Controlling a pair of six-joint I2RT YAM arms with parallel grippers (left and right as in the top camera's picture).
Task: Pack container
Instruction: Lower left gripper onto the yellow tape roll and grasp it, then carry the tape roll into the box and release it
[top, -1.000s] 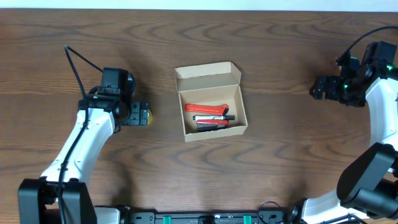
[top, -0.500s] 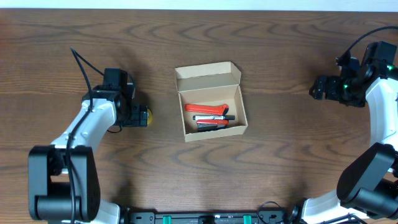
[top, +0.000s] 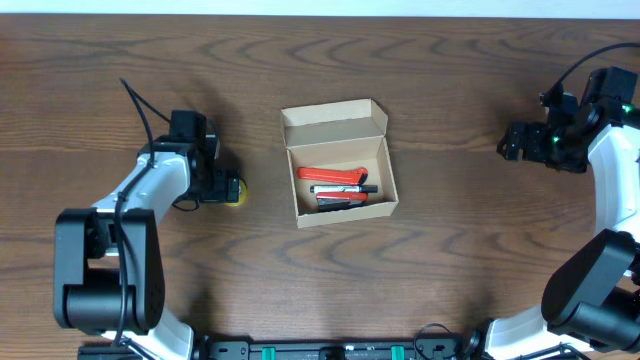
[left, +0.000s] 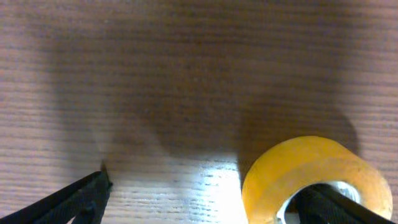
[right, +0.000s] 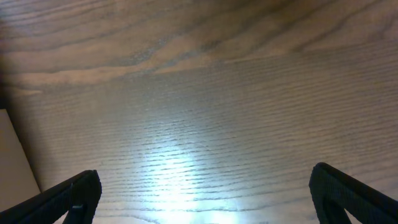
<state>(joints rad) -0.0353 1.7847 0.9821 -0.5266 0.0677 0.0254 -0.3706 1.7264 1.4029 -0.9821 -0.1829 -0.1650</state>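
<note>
1. The small tan-brown cardboard container (top: 341, 190) sits at the middle of the dark wood-grain table (top: 450, 260), between the two arms and well apart from both.
2. Its hinged flap lid (top: 335, 120) stands open on the far side.
3. Inside lie red pen-shaped items (top: 333, 174) and a dark one, side by side along the box's length.
4. The left gripper (top: 222, 187) is low over the table to the left of the container, with its fingers (left: 74, 199) spread wide.
5. A yellow roll of tape (left: 311, 171) lies flat on the wood just by the finger on the right of the wrist view. That fingertip reaches over the roll's centre hole, and nothing is pinched.
6. The right gripper (top: 508, 142) hangs near the table's right edge. Its fingers (right: 68, 199) are spread apart over bare wood, holding nothing.
</note>
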